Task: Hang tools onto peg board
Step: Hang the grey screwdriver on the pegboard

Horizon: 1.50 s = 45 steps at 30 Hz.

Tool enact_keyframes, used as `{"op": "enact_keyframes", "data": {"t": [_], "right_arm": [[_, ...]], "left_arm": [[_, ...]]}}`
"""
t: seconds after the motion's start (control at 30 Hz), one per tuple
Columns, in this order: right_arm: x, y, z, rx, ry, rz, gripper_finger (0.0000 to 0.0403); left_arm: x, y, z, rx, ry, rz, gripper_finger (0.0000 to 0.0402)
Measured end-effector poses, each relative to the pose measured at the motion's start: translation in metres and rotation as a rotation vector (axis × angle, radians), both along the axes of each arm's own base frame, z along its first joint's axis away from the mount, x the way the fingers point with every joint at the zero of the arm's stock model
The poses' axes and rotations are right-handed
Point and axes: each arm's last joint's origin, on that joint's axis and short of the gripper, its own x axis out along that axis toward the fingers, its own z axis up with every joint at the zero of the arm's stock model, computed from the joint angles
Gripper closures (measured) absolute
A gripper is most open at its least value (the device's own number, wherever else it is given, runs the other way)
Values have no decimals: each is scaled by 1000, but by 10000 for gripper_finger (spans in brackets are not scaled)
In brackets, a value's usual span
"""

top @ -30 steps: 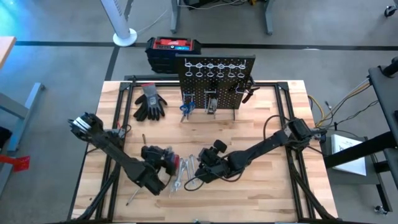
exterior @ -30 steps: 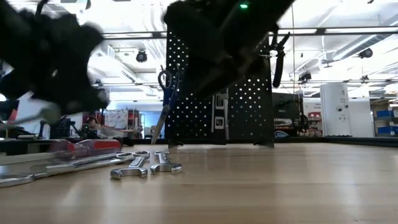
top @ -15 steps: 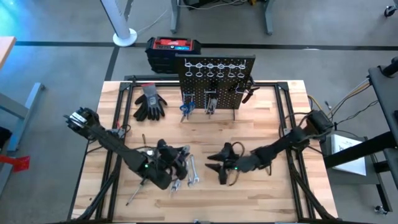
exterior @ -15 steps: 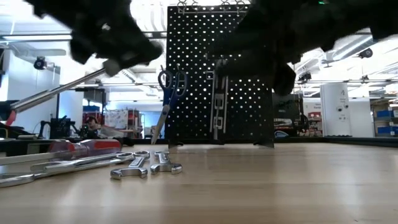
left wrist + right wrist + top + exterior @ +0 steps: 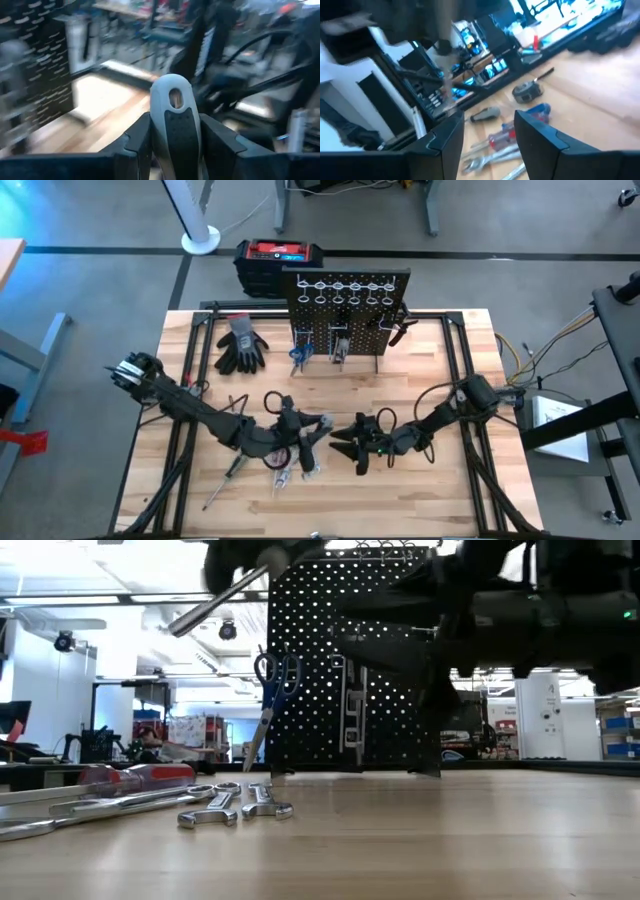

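My left gripper (image 5: pixel 298 430) is shut on a screwdriver with a grey-and-black handle (image 5: pixel 172 115), lifted above the middle of the table. Its silver shaft (image 5: pixel 215 595) slants in the low view. My right gripper (image 5: pixel 347 448) is open and empty just to the right of it, fingers (image 5: pixel 445 137) apart. Silver wrenches (image 5: pixel 303 460) and a red-handled screwdriver (image 5: pixel 502 136) lie flat on the table below. The black peg board (image 5: pixel 345 305) stands upright at the far edge, with blue-handled scissors (image 5: pixel 298 352) and dark pliers (image 5: pixel 400 330) hanging on it. My left gripper pinches the screwdriver's handle between its two fingers (image 5: pixel 137 137), one on each side. The handle's grey end with its hang hole (image 5: pixel 175 96) sticks out past the fingertips. The tool is lifted clear of the table, and its shaft slants downward behind the gripper.
Grey-black work gloves (image 5: pixel 241 345) lie at the far left of the table. A red-topped black box (image 5: pixel 278 255) stands on the floor behind the board. Another thin tool (image 5: pixel 222 485) lies near the front left. A tape measure (image 5: pixel 526 90) lies on the table.
My left gripper has risen from the pile of tools with the screwdriver and gone toward the table's right side, lifting it clear. My right gripper has drawn a little toward the right, away from the pile, still open.
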Motion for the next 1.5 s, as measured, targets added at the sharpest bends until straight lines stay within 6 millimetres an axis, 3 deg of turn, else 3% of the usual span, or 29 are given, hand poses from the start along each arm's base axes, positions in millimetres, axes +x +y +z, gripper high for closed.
{"op": "enact_keyframes", "data": {"t": [0.27, 0.57, 0.83, 1.0, 1.17, 1.37, 1.5], "right_arm": [[17, -3, 3, -77, -51, -34, 228], [21, 0, 31, -184, -142, 19, 234], [31, -5, 44, -192, -191, 66, 231], [42, -9, 46, -194, -156, 62, 260], [43, -11, 44, -183, -137, 58, 342], [39, -13, 39, -140, -110, 51, 348], [30, -14, 34, -127, -83, 152, 348]], "left_arm": [[10, 9, 3, -31, -143, -155, 282], [2, 15, -17, -35, -170, -176, 282], [-5, 19, -30, -56, -227, -171, 282], [-3, 20, -32, -62, -248, -167, 282], [-4, 21, -33, -50, -250, -167, 282], [-5, 22, -35, 3, -228, -141, 282], [-5, 22, -36, 42, -192, -144, 228]]}}
